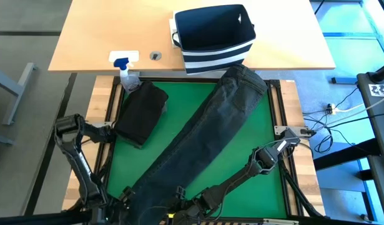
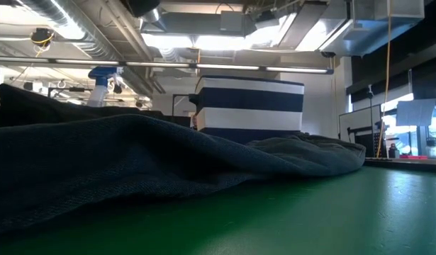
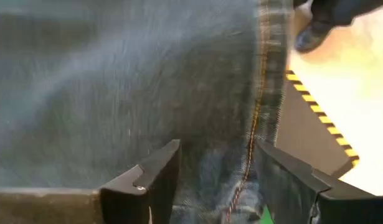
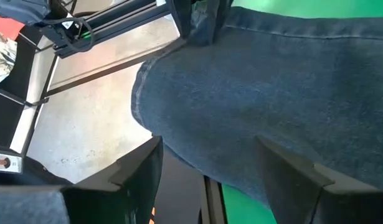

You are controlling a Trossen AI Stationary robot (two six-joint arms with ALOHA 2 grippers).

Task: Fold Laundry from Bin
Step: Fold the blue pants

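Jeans [image 1: 204, 134]: stretched from 1 o'clock, below bin [image 1: 213, 36], toward 7.
Left gripper [image 3: 217, 180]: parted, straddling hem, apparently gripping nothing.
Right gripper [image 4: 210, 174]: parted, empty.

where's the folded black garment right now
In the high view the folded black garment lies on the green mat's left side, just below the spray bottle and left of the spread-out jeans.
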